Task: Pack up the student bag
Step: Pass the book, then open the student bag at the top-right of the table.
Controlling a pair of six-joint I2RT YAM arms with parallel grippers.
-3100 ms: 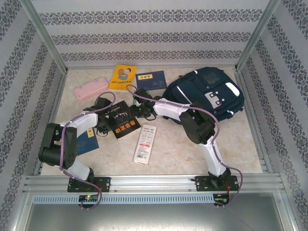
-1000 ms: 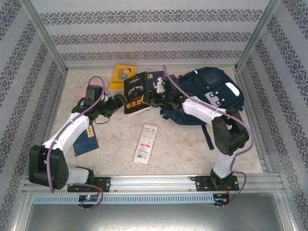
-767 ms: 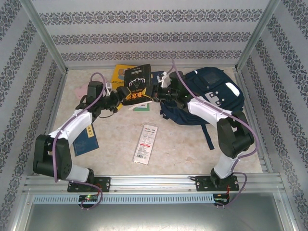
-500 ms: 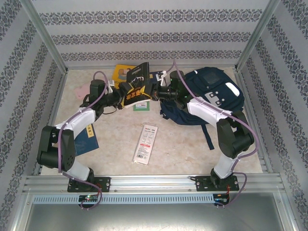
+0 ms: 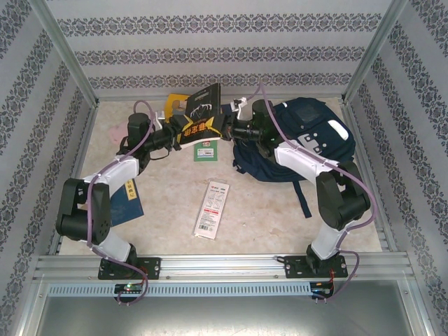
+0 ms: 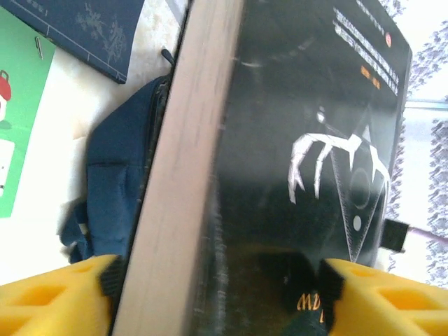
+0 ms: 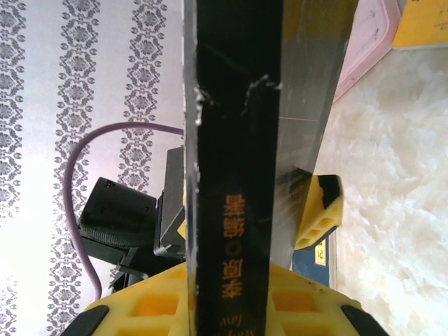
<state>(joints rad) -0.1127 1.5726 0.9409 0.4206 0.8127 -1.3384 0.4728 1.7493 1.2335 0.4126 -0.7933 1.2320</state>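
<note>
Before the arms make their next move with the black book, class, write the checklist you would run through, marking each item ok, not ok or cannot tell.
1. Right pincer shut on the thick black book with the white claw design: ok.
2. Left pincer gripping it firmly: cannot tell; its pads flank the book.
3. Book raised off the beige table: ok.
4. Large navy blue fabric backpack open towards the book: cannot tell.
5. Book inside the backpack: not ok; it hangs beside it.
</note>
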